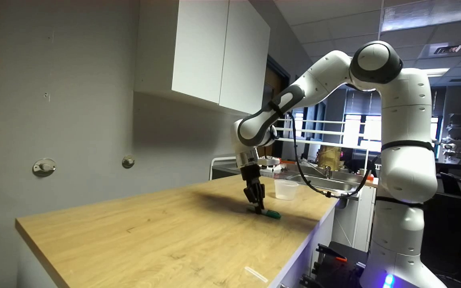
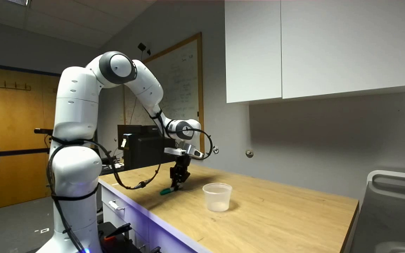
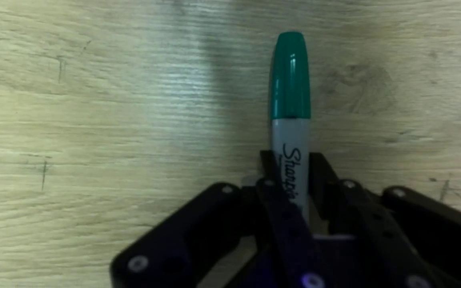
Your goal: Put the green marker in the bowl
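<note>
The green marker (image 3: 291,80) has a green cap and a pale body with black lettering. It lies on the wooden counter, its cap sticking out past the fingers; it also shows in both exterior views (image 1: 271,214) (image 2: 166,191). My gripper (image 3: 293,168) points down at counter level, with one finger pad against each side of the marker's body. It also shows in both exterior views (image 1: 258,209) (image 2: 175,187). The marker's rear end is partly hidden behind the fingers. The bowl (image 1: 285,190), a translucent round cup, stands upright a short way from the gripper, and it shows only in the exterior views.
The wooden counter (image 1: 142,236) carries a short white strip (image 1: 256,274) near its edge. White wall cabinets (image 1: 210,52) hang above the counter's back. A sink (image 1: 326,183) lies past the bowl end. A cable (image 2: 118,175) loops beside the arm.
</note>
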Robot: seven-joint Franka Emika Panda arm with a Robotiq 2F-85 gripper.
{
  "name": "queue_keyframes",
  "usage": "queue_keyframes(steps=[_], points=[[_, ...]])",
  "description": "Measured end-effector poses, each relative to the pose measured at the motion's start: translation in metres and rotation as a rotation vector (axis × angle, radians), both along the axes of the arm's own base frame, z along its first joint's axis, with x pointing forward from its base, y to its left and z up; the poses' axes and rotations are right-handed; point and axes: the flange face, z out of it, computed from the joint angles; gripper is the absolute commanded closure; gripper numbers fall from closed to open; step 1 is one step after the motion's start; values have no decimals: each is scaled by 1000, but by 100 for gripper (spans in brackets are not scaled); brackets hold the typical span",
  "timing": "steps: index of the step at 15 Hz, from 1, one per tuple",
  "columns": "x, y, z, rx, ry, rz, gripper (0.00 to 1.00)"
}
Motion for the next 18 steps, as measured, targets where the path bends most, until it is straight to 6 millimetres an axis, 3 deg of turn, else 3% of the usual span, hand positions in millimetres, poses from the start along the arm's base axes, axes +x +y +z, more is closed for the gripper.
queue_keyframes(steps=[5, 11, 18], points=[[5, -17, 27, -26, -56, -112, 92], [0, -57, 103, -25, -197, -374, 92], [-19, -126, 179, -21, -380, -682, 92]])
